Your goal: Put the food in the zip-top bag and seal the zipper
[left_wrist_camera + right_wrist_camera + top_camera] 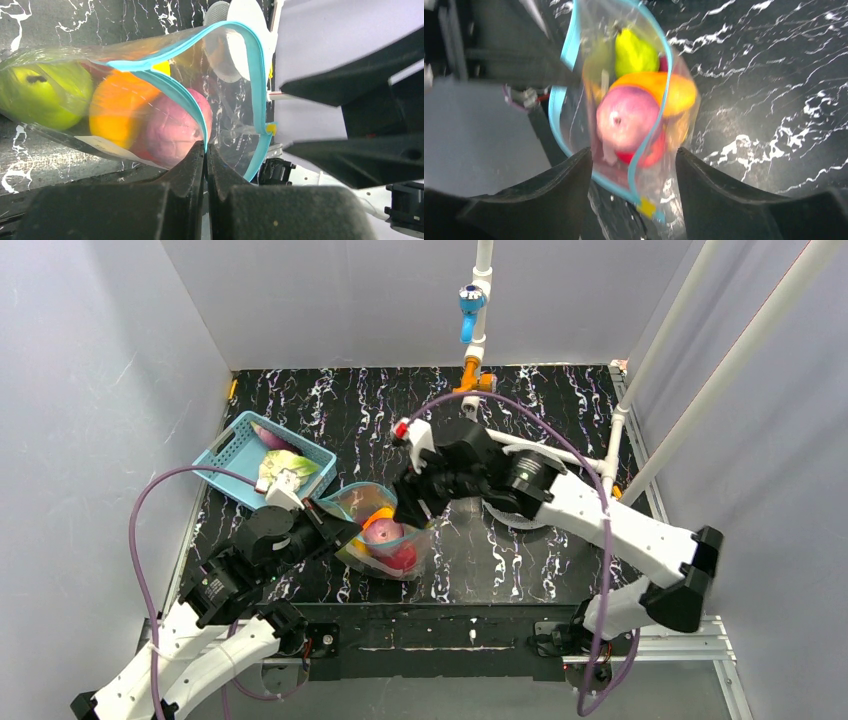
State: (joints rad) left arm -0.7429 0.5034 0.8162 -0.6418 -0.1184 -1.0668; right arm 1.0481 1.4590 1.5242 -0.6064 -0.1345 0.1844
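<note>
The crinkly clear zip-top bag point(385, 530) lies mid-left on the black marbled surface point(520, 400), beside a blue lattice basket point(235, 445) at the left edge. Glossy rounded food point(629, 117) fills the bag. The left pincer point(205, 155) pinches the teal zipper point(257, 75), and the right pincer point(633, 152) stands spread astride the gaping mouth.

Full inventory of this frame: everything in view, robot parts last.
zip-top bag: 1, clear, centre-left of table, mouth open
zipper: 1, teal, along bag mouth, unsealed
pear: 1, green, in bag
orange piece: 1, in bag
pink-purple piece: 1, in bag
red piece: 1, in bag
basket: 1, blue, far left of table
purple piece: 1, in basket
white-green item: 1, in basket, unclear what
table: 1, black marbled
left gripper: shut on zipper
right gripper: open, over bag
</note>
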